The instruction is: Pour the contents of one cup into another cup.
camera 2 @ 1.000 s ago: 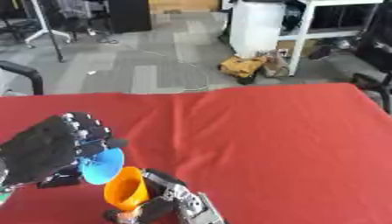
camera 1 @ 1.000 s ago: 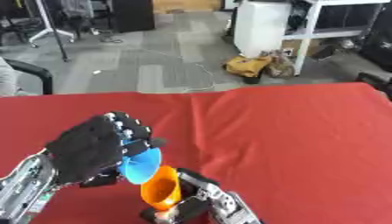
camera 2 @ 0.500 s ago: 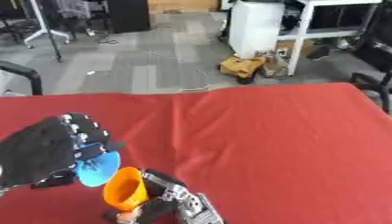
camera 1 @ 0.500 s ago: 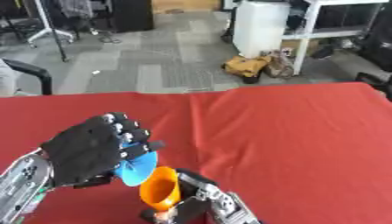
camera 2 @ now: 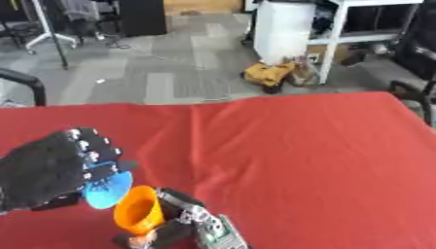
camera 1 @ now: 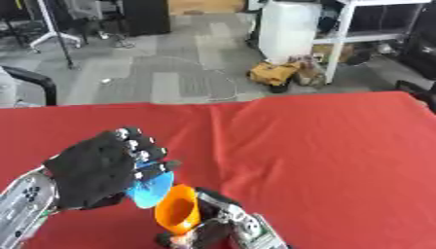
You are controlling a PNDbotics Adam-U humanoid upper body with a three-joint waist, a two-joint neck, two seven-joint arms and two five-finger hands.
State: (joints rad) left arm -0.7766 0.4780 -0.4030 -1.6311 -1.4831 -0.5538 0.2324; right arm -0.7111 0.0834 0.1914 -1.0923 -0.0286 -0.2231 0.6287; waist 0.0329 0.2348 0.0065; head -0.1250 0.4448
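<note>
Your left robot hand point(camera 1: 100, 172) sits low at the left of the view, its black back turned up toward the camera and its fingers point(camera 1: 140, 146) curled round the blue cup point(camera 1: 153, 188). You hold that cup tipped well over, so its open mouth faces down and to the right, with the rim just beside the orange cup's rim; from here you cannot tell whether the two rims touch.

The orange cup point(camera 1: 177, 210) is near the bottom edge, just right of the blue one, and it leans too, its mouth turned up and toward the left. Your right robot hand point(camera 1: 231, 228) comes up from the bottom edge under it, silver and black, with its fingers closed on the lower part of the orange cup. Only part of that hand shows, and the base of the cup is hidden among the fingers.

Nothing can be made out inside either cup from this angle.

Both cups are held above the counter point(camera 1: 323, 151), which is covered in red cloth. Past its far edge lie a grey floor point(camera 1: 170, 78) and a white container point(camera 1: 285, 29)
</note>
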